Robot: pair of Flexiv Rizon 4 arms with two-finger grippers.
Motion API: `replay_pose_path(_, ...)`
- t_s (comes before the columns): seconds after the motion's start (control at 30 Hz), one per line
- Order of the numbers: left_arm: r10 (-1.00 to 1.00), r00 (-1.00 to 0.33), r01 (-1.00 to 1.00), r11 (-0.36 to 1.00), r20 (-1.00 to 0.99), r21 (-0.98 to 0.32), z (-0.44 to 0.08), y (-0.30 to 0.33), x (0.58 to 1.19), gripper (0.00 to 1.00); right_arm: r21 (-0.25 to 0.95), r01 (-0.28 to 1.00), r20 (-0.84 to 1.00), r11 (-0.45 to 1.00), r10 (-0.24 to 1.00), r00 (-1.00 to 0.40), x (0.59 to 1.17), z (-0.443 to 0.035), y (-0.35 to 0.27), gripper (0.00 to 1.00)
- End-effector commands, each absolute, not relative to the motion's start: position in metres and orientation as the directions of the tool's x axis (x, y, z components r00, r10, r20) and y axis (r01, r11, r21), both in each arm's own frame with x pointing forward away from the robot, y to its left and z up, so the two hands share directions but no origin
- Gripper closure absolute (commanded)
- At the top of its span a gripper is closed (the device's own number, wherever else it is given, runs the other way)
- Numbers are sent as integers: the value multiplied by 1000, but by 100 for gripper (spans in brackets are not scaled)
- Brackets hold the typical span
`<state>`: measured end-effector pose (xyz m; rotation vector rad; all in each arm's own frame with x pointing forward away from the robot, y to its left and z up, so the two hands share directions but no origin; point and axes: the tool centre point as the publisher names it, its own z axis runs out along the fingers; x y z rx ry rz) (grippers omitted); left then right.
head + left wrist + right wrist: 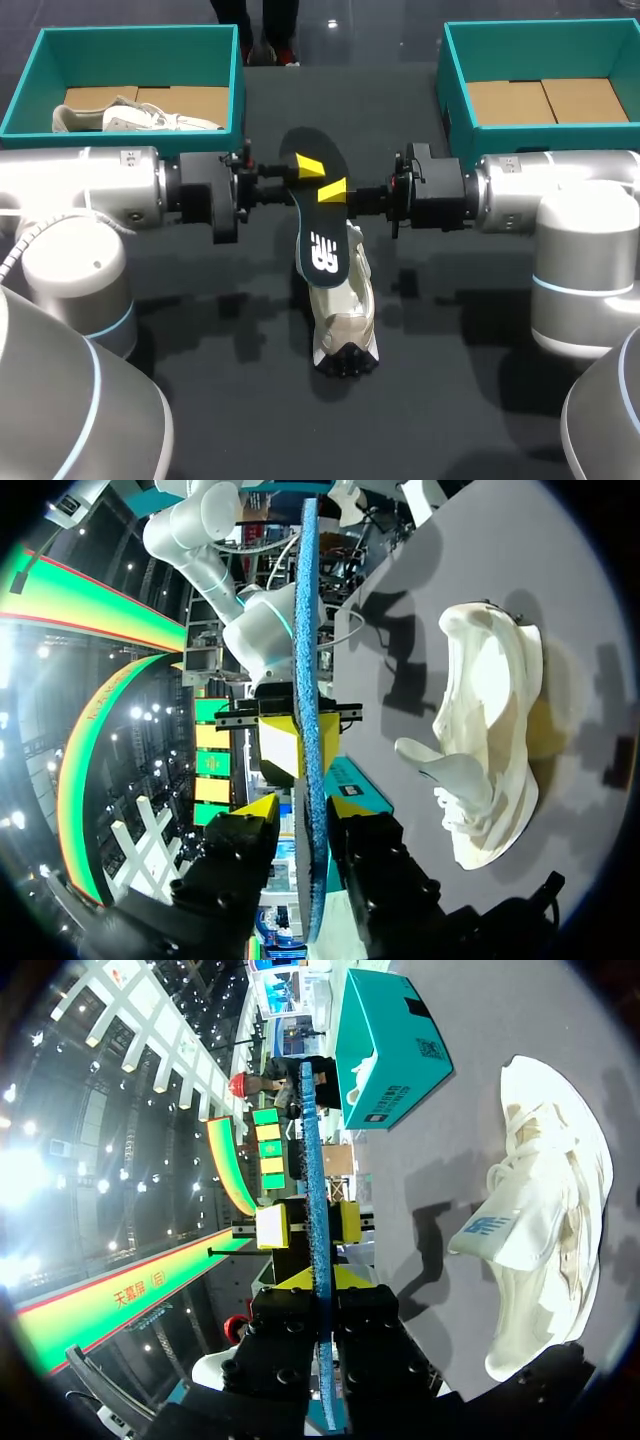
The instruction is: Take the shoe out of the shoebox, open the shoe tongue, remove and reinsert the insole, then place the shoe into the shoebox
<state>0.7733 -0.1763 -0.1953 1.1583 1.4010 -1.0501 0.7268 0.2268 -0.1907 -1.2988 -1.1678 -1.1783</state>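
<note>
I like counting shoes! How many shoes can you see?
2. One white shoe lies in the left shoebox. The other shoe sits mid-table, by the raised insole. The right shoebox shows only cardboard, though its near wall might hide something.

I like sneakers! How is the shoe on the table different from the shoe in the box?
The table shoe stands on the table; the box shoe lies inside the left box. The table shoe points front to back in the head view; the box shoe lies crosswise. The left gripper and right gripper hold an insole above the table shoe, nothing above the box shoe. Both are pale cream.
</note>
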Motion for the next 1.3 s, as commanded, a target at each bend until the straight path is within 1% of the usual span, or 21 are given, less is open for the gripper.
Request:
replay_pose_path(0.03, 127, -45, 987, 161, -991, -24, -197, -181, 775, 76, -64, 997, 997, -45, 36, 65, 727, -191, 228, 100)
replay_pose_path(0.1, 127, -47, 987, 159, -991, -26, -197, -181, 775, 87, -64, 997, 997, -45, 36, 65, 727, -191, 228, 100)
replay_pose_path(0.13, 127, -47, 987, 159, -991, -27, -197, -181, 775, 91, -64, 997, 997, -45, 36, 65, 727, -191, 228, 100)
replay_pose_path(0.27, 124, -48, 987, 155, -991, -29, -197, -181, 774, 89, -64, 997, 997, -45, 36, 65, 727, -191, 228, 100)
replay_pose_path(0.3, 124, -48, 988, 153, -991, -29, -197, -181, 773, 85, -64, 997, 997, -45, 36, 65, 727, -191, 228, 100)
replay_pose_path(0.4, 124, -47, 989, 146, -991, -28, -197, -181, 772, 78, -64, 997, 997, -45, 36, 65, 727, -191, 228, 100)
replay_pose_path(0.43, 123, -45, 989, 144, -991, -27, -197, -181, 772, 75, -64, 997, 997, -45, 36, 65, 727, -191, 228, 100)
replay_pose_path(0.5, 124, -44, 990, 142, -991, -26, -197, -181, 771, 76, -64, 997, 997, -45, 36, 65, 727, -191, 228, 100)
replay_pose_path(0.53, 125, -42, 990, 142, -991, -24, -197, -182, 771, 78, -64, 997, 997, -45, 36, 65, 727, -191, 228, 100)
replay_pose_path(0.6, 127, -42, 990, 141, -991, -24, -198, -182, 772, 95, -64, 997, 997, -45, 36, 65, 727, -191, 228, 100)
replay_pose_path(0.67, 129, -44, 990, 141, -991, -25, -199, -182, 772, 100, -64, 997, 997, -45, 36, 65, 727, -191, 228, 100)
replay_pose_path(0.87, 136, -40, 991, 134, -990, -22, -202, -183, 768, 100, -62, 997, 997, -46, 37, 64, 727, -192, 228, 100)
replay_pose_path(0.9, 137, -40, 991, 133, -990, -22, -201, -182, 767, 100, -57, 997, 997, -43, 41, 58, 727, -192, 227, 71)
replay_pose_path(0.93, 137, -40, 991, 132, -990, -22, -201, -180, 766, 100, -47, 998, 998, -42, 43, 49, 728, -193, 226, 45)
replay_pose_path(0.97, 137, -40, 991, 131, -990, -22, -200, -178, 765, 100, -35, 999, 998, -41, 47, 37, 727, -193, 224, 0)
replay_pose_path(1.07, 134, -41, 991, 132, -990, -23, -196, -170, 761, 100, 7, 999, 998, -39, 60, -5, 725, -193, 212, 0)
replay_pose_path(1.13, 133, -42, 991, 133, -990, -24, -194, -164, 758, 100, 46, 999, 995, -6, 85, -45, 722, -193, 202, 0)
replay_pose_path(1.3, 141, -59, 987, 159, -988, -36, -189, -146, 751, 100, 46, 999, 995, -6, 85, -45, 722, -193, 202, 0)
